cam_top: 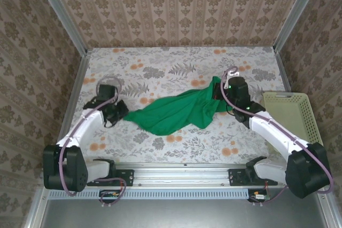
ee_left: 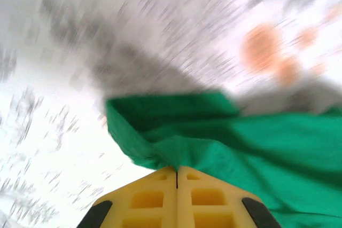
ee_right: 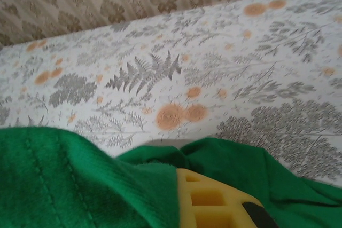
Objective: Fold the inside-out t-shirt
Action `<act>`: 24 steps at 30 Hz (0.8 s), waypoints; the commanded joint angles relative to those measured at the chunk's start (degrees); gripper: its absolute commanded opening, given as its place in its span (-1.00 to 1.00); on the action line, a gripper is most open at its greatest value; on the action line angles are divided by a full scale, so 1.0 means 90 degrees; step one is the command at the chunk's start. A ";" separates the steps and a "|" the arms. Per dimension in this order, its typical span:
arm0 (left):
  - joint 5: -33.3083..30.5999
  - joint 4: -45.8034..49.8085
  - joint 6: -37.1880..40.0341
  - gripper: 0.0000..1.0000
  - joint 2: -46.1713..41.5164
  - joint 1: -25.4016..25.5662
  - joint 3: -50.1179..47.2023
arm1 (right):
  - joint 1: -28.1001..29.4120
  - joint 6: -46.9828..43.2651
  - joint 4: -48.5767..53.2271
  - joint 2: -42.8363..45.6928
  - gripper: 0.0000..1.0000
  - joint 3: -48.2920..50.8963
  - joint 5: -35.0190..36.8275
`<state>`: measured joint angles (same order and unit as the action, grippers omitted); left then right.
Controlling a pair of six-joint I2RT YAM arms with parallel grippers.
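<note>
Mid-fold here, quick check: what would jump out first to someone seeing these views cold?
The bright green t-shirt lies in a band across the middle of the floral table, its right end raised. The left gripper is shut on its left tip, and the right gripper is shut on the raised right end. A pale basket sits at the table's right edge.

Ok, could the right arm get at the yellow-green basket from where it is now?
Probably yes: the basket sits just beside the right arm, nothing between them. But the right end effector is shut on the t-shirt, so it would drag the cloth along unless it lets go first.
</note>
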<state>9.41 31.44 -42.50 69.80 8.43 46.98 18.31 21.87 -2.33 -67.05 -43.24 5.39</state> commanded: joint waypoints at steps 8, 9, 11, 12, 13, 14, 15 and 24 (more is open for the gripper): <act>0.0839 -0.0469 0.0815 -1.00 -0.0225 -0.0313 0.3187 | -0.0410 -0.0354 0.1760 0.0950 -1.00 -0.2274 -0.0598; 0.0934 -0.0484 0.0848 -1.00 -0.0301 -0.0355 0.3479 | -0.0431 -0.0449 0.1930 0.1028 -1.00 -0.2582 -0.0599; 0.1028 -0.0473 0.0945 -1.00 -0.0555 -0.0396 0.3941 | -0.0451 -0.0619 0.2180 0.1223 -1.00 -0.3099 -0.0708; 0.1063 -0.0479 0.1009 -1.00 -0.0744 -0.0399 0.4142 | -0.0445 -0.0711 0.2284 0.1357 -1.00 -0.3353 -0.0874; 0.1050 -0.0489 0.1075 -1.00 -0.0993 -0.0397 0.4247 | -0.0449 -0.0782 0.2374 0.1503 -1.00 -0.3584 -0.1094; 0.0983 -0.0511 0.1132 -1.00 -0.1217 -0.0393 0.4292 | -0.0450 -0.0812 0.2472 0.1639 -1.00 -0.3772 -0.1285; 0.0868 -0.0541 0.1188 -1.00 -0.1509 -0.0390 0.4282 | -0.0443 -0.0827 0.2538 0.1800 -1.00 -0.3948 -0.1496; -0.0389 0.0387 0.1534 -1.00 -0.1279 -0.0400 0.4190 | -0.0462 -0.0901 0.3017 0.1389 -1.00 -0.4203 -0.0930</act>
<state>12.08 27.44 -31.14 49.63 5.15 85.41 14.50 14.92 18.79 -47.75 -81.67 -6.44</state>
